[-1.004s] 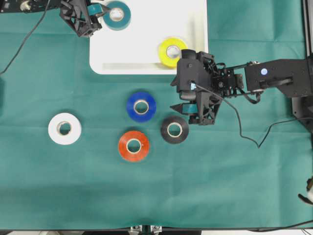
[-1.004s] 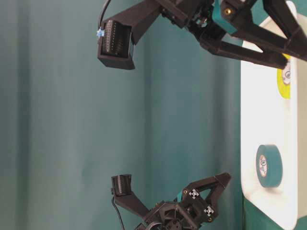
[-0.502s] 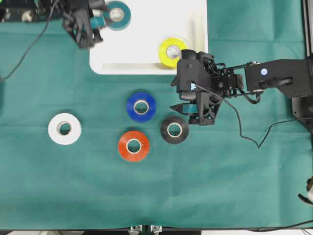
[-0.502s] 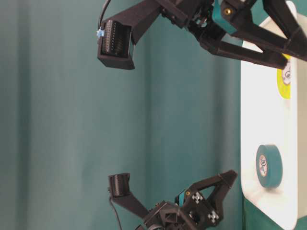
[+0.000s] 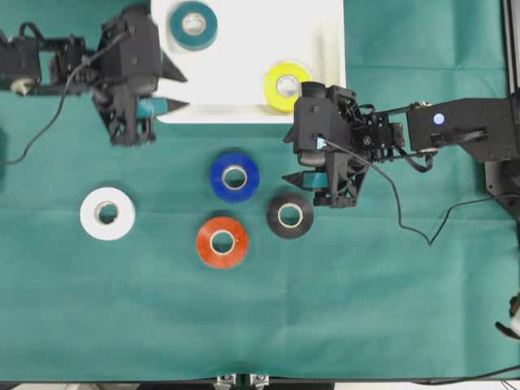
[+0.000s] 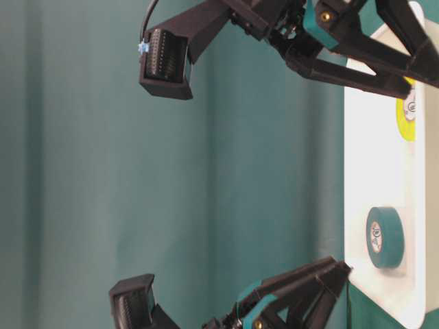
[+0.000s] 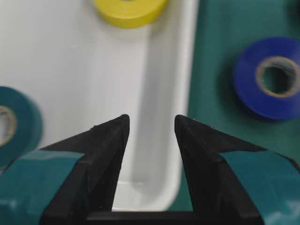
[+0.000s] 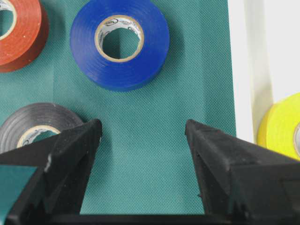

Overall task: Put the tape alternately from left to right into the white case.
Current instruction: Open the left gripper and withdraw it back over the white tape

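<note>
The shallow white rectangular plastic tray with a raised rim lies at the far edge of the green cloth-covered desk, a little left of its middle. Inside it, a teal roll of tape sits in the far left corner and a yellow roll of tape near the tray's near right corner. The left gripper hangs at the tray's near left corner with its black fingers spread apart and nothing between them (the wrist view looks straight down the tray's near rim). The right gripper is also spread and empty, just off the tray's near right corner, between the yellow roll and a black roll of tape. A blue roll, a red-orange roll and a white roll lie flat on the cloth toward the desk's middle and left. Neither gripper touches the cloth.
</note>
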### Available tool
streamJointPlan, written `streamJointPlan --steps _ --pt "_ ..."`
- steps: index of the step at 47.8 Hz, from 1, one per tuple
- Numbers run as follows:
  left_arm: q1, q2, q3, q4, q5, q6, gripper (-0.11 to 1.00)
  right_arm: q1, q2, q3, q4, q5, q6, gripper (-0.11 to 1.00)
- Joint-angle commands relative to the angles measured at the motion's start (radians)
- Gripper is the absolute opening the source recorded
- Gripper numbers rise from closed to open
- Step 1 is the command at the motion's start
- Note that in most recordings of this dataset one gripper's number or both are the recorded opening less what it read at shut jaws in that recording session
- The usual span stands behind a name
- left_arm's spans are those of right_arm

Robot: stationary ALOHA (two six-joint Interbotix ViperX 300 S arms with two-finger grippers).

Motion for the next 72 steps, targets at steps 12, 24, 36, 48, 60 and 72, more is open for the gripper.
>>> streamJointPlan --steps 12,24,36,48,60,72 --pt "-0.106 -0.029 0.006 -0.002 0.034 -0.097 1.0 0.003 -0.011 -0.015 -0.002 -0.009 0.0 0.75" --pt "-0.172 -0.029 0.018 -0.003 0.035 -0.155 1.0 0.003 -0.011 -0.018 -0.002 -0.009 0.0 0.75" --pt "-0.206 -0.029 0.029 -0.003 0.035 -0.17 1.0 0.003 -0.011 -0.017 -0.002 -0.009 0.0 0.75" --pt "-0.23 -0.028 0.031 -0.003 0.035 -0.172 1.0 0.003 -0.011 -0.017 -0.002 -0.009 0.0 0.75" --pt "-0.233 -0.02 0.031 -0.003 0.035 -0.172 1.0 0.003 -0.011 -0.015 -0.002 -0.008 0.0 0.75" --pt "-0.233 -0.02 0.029 -0.003 0.035 -0.172 1.0 0.003 -0.011 -0.014 -0.002 -0.009 0.002 0.75"
